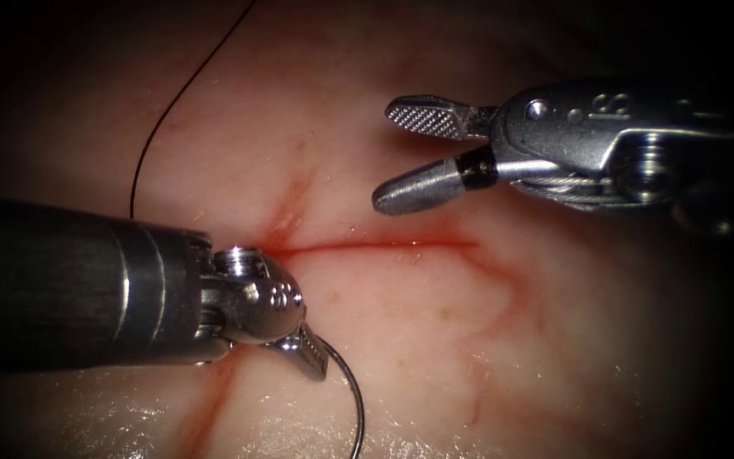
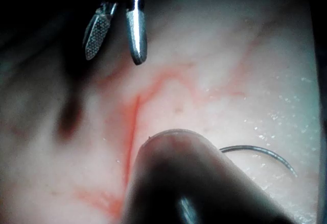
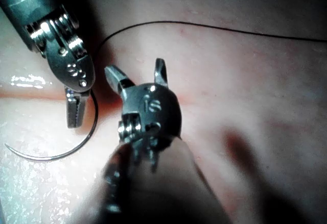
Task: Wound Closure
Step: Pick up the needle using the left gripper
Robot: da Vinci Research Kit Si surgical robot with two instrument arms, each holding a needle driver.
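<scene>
Needle (image 1: 352,399) lies beside and behind the left tool's jaws, not gripped between them, at the near end of the scene just below the cut's (image 1: 384,246) left end; its curve lies free over the tissue (image 1: 401,340), not in it. Thread (image 1: 163,119) trails off to the far left. The right tool (image 1: 401,153) hovers above the cut on the right, jaws parted, holding nothing. My judgement: a firm, square grip on the needle matters most. No containers are present.
</scene>
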